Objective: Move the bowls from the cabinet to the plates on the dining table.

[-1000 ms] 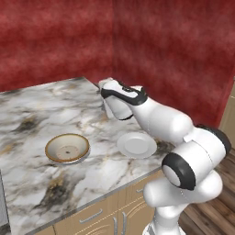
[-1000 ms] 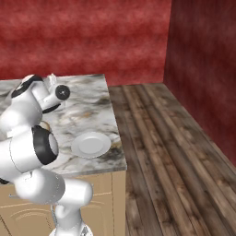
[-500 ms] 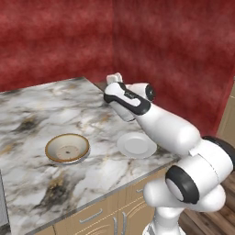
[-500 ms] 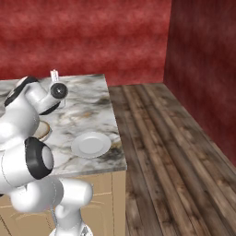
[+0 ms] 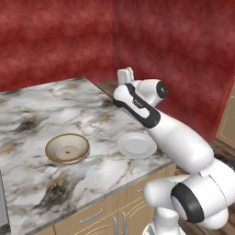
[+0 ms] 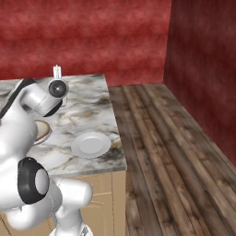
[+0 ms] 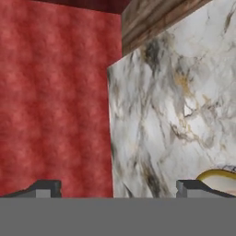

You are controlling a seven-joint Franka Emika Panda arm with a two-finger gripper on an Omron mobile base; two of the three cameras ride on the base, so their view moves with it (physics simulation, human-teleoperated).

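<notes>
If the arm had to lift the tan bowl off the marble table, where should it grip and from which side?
Grip the tan bowl by its rim, coming straight down from above with one finger inside and one outside. It sits upright and shallow on the dining table, with low sloping walls that give poor side purchase. The gripper is open and raised.

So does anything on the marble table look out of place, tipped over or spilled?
Nothing stands out. The tan bowl sits upright on the dining table, and the pale plate lies flat and bare near the table's edge. The gripper is raised above the table with its fingers wide apart, holding nothing.
</notes>
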